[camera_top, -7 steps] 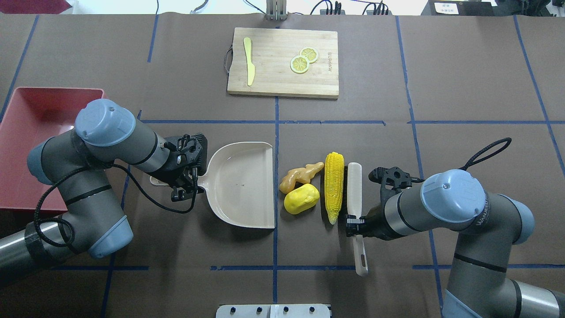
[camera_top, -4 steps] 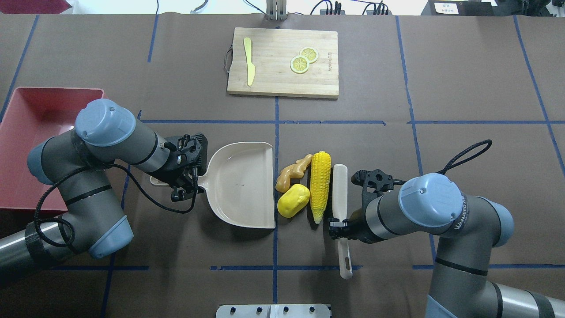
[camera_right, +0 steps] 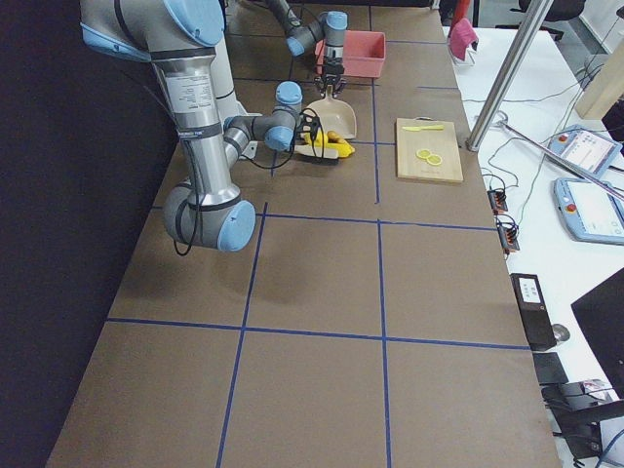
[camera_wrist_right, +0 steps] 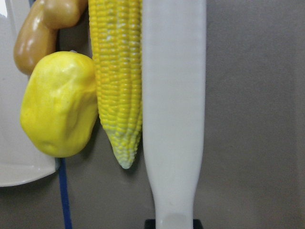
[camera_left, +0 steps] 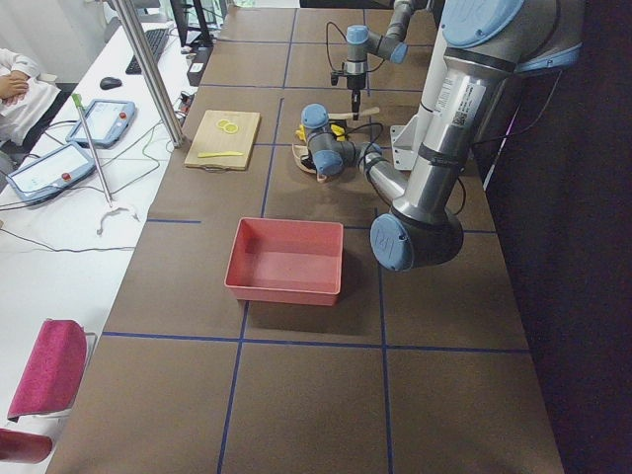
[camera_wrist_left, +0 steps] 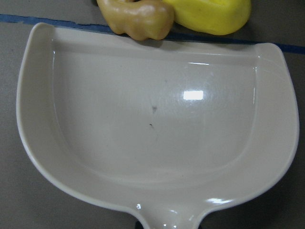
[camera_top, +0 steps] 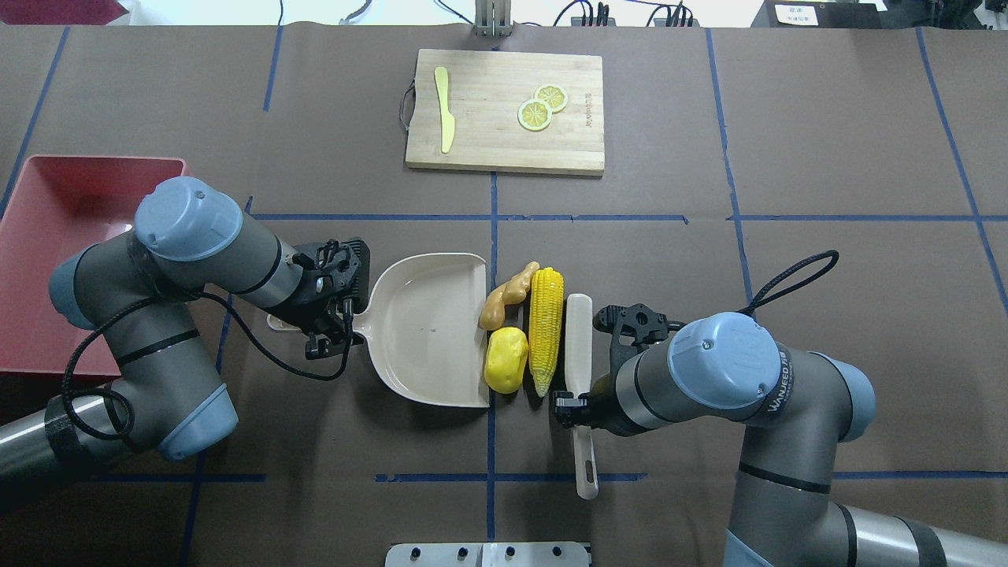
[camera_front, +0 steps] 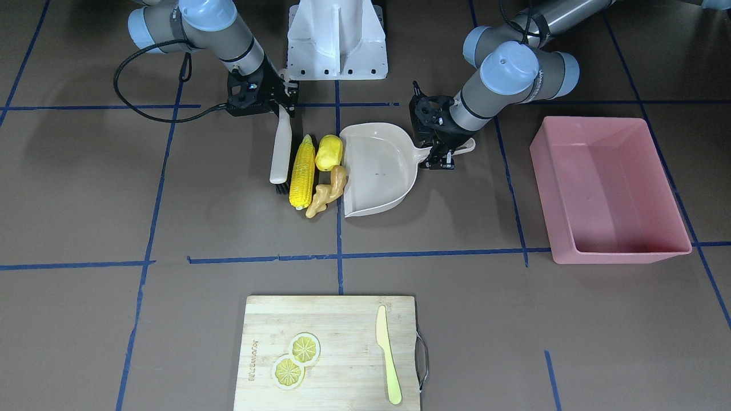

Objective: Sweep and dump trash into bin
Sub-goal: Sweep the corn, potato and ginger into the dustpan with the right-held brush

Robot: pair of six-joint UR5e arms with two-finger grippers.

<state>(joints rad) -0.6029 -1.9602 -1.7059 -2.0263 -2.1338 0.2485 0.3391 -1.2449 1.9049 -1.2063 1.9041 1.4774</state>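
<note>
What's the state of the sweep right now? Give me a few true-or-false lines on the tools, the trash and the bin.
1. The right gripper holds the brush by its handle. True.
2. The corn cob lies inside the dustpan. False: it lies on the table, against the brush.
3. The ginger root reaches the dustpan's open lip. True.
4. The yellow lump is in the bin. False: it sits on the table at the dustpan's lip.
</note>
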